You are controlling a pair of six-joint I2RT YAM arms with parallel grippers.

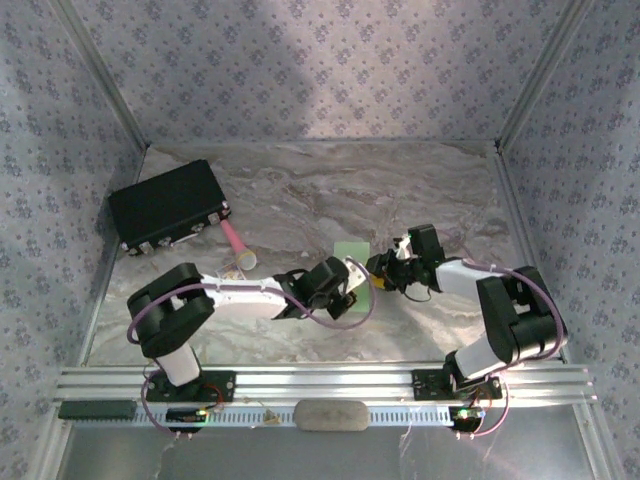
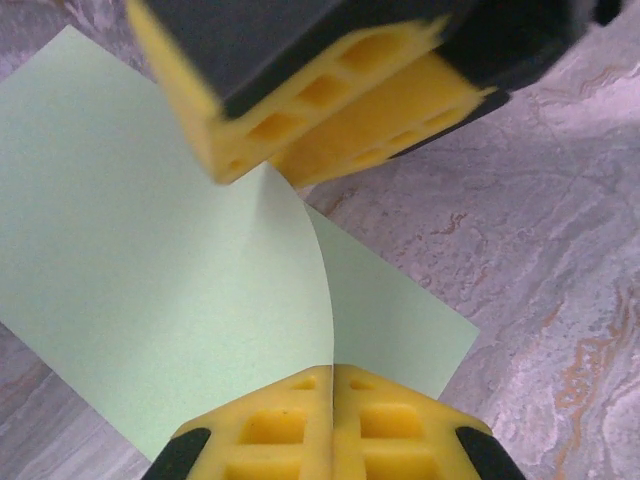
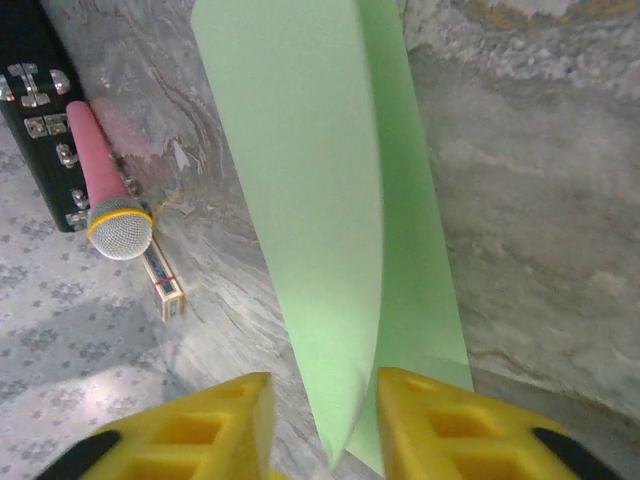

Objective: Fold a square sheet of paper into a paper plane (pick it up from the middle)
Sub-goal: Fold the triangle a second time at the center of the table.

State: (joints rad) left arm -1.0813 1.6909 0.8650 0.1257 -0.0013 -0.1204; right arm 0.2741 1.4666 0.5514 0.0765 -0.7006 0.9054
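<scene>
**Both hands at the green sheet, mid-tabletop**

My left hand (image 2: 333, 395) is pressed together. Its two yellow fingers meet on an edge of the square sheet of paper (image 2: 150, 250) and pinch it between them. The sheet is pale green and plain. One part is lifted and curls over in a soft bend rather than a sharp crease, and another part lies flat on the marbled tabletop (image 1: 300, 190). It sits at about the middle of the tabletop, between my two wrists.

My right hand (image 3: 325, 400) is on the side of the sheet toward the tabletop's right edge. Its fingers stand apart, and the curled paper runs down into the gap between them. I cannot tell whether either pad touches it.

Toward the far left corner lies a black box (image 1: 165, 205). A pink microphone (image 3: 105, 185) with a grey mesh head lies just beside it. A small card box (image 3: 165, 290) rests near the microphone's head.
</scene>
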